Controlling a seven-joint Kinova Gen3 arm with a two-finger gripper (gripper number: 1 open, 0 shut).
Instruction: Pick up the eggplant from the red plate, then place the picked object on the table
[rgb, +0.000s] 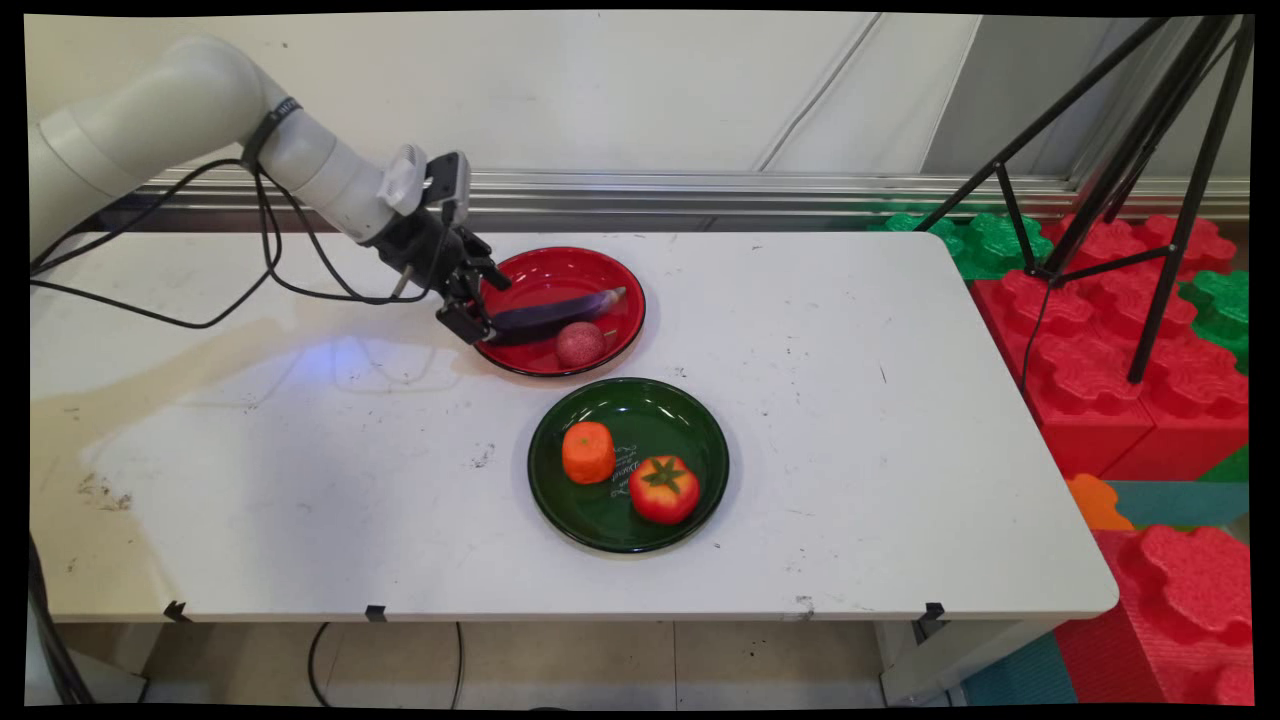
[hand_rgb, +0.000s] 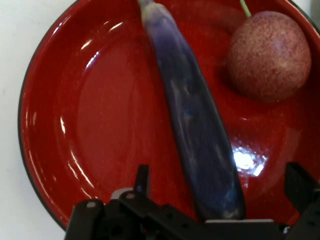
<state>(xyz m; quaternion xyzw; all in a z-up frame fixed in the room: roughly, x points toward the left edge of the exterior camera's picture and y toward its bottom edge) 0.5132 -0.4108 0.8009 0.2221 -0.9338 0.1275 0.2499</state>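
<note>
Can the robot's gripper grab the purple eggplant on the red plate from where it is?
Probably yes. The gripper is open at the red plate's edge, with the eggplant's near end lying between its fingers. Nothing covers it; the speckled round fruit sits off to one side.

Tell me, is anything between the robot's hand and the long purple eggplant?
Nothing visible. The hand is open at the red plate's left rim, one finger on each side of the eggplant's near end. The round reddish fruit lies beside the eggplant, farther along it, clear of the fingers.
</note>
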